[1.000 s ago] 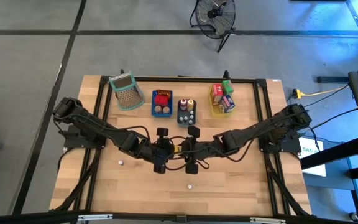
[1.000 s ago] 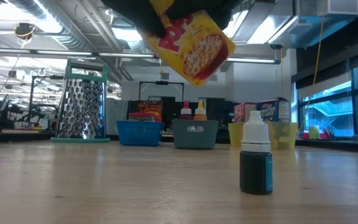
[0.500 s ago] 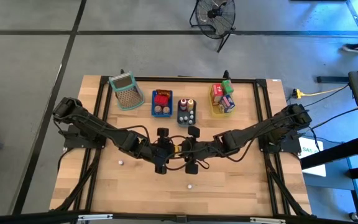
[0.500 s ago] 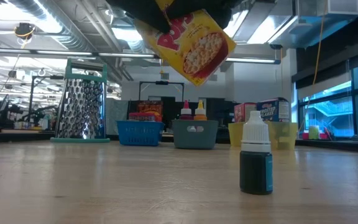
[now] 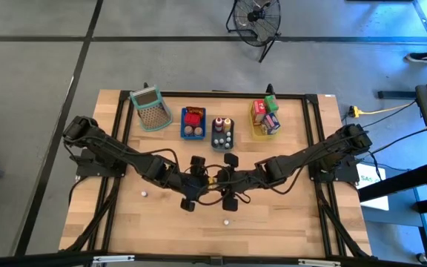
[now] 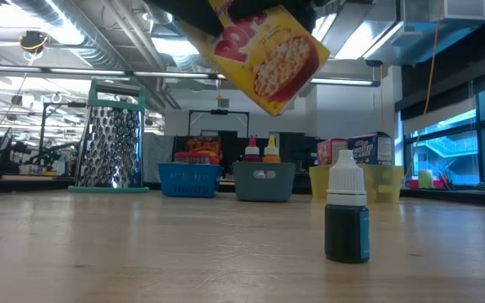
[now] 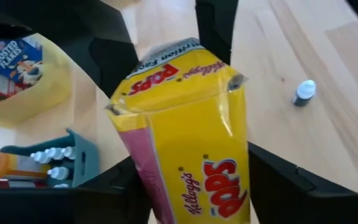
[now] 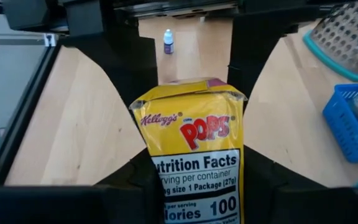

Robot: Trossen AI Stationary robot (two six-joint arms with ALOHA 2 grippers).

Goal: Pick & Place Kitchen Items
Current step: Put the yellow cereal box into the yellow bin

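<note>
Low view, yellow Pops carton (image 6: 266, 57) top cut off, right hand (image 8: 194, 180) pinching it, left hand (image 7: 185, 180) grip unclear

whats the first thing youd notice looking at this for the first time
The bright yellow Pops cereal box, lifted well above the table's middle between the two grippers, which meet there from either side. The right gripper grips one end; the left gripper flanks the other end. Next comes the small white-capped bottle standing alone on the bare wood close to the low camera, with the grater and the row of trays along the far edge.
</note>
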